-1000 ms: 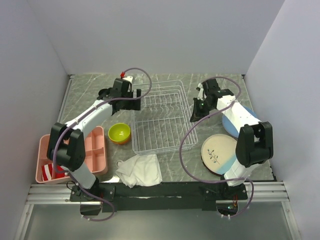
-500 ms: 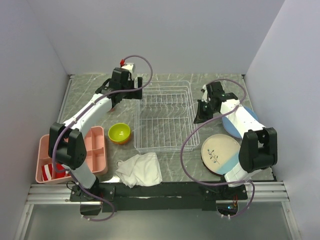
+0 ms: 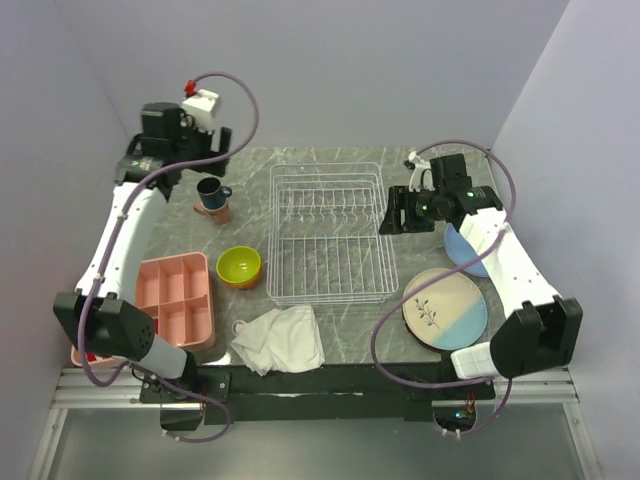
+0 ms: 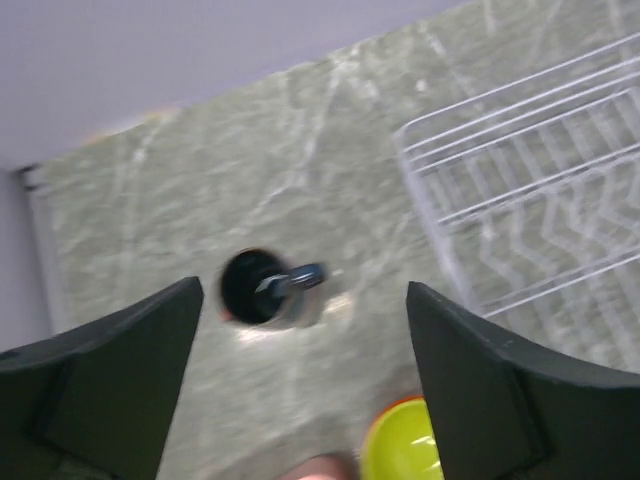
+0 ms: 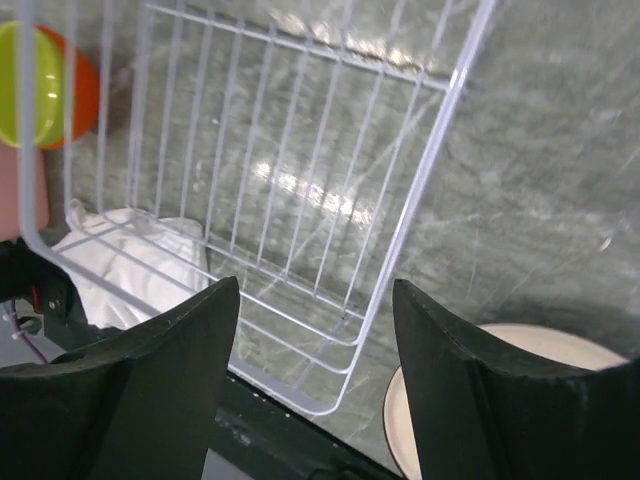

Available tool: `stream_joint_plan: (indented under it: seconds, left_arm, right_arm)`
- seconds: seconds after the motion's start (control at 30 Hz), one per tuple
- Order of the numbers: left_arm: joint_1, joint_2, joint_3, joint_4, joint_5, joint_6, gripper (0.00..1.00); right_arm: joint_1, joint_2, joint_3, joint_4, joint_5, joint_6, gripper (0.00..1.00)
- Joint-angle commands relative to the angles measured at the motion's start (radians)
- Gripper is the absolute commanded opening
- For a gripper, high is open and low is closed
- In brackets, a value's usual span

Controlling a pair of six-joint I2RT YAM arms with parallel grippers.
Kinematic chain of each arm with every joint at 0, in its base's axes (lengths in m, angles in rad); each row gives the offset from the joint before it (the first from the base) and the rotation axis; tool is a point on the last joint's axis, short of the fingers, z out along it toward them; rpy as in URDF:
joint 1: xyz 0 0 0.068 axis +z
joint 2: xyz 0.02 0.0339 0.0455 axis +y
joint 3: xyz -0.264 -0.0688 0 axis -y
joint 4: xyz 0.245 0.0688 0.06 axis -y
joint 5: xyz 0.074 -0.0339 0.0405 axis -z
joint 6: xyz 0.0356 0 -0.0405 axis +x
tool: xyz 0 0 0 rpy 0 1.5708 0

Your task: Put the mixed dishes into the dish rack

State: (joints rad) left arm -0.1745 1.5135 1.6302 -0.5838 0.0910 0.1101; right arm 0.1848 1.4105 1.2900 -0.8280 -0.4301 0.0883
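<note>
The dish rack (image 3: 328, 235), a white wire basket, sits flat mid-table and holds nothing. A dark-blue mug (image 3: 211, 192) stands left of it on something pinkish. The lime-green bowl (image 3: 240, 266) is nested in an orange bowl (image 5: 80, 90) by the rack's near left corner. To the rack's right lie the cream-and-blue plate (image 3: 445, 308) and a light-blue plate (image 3: 468, 250), the latter partly under the right arm. My left gripper (image 4: 303, 290) hangs open high above the mug (image 4: 255, 288). My right gripper (image 5: 315, 285) is open over the rack's right rim (image 5: 430, 170), holding nothing.
A pink divided tray (image 3: 180, 300) lies at the near left. A crumpled white cloth (image 3: 280, 338) sits by the near edge below the rack. Walls close in the table at the back and both sides.
My right gripper has opened and let go of the rack's right rim. My left arm has risen and swung back left, uncovering the dark-blue mug. The rack now lies square.
</note>
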Motion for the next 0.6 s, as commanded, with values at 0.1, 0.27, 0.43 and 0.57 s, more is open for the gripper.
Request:
stream_joint_plan:
  seconds: [0.1, 0.27, 0.43, 0.57]
  left_arm:
    - [0.147, 0.052, 0.086, -0.345, 0.311, 0.475, 0.82]
    - [0.207, 0.206, 0.224, -0.585, 0.380, 0.703, 0.74]
    - [0.233, 0.231, 0.211, -0.539, 0.385, 0.787, 0.73]
    - [0.233, 0.296, 0.240, -0.570, 0.377, 0.813, 0.69]
  right_arm:
    - [0.044, -0.058, 0.037, 0.102, -0.096, -0.045, 0.76]
    - [0.094, 0.014, 0.135, 0.109, -0.116, -0.079, 0.76]
    - [0.105, 0.059, 0.178, 0.112, -0.124, -0.079, 0.76]
    - [0.117, 0.061, 0.170, 0.113, -0.118, -0.079, 0.75]
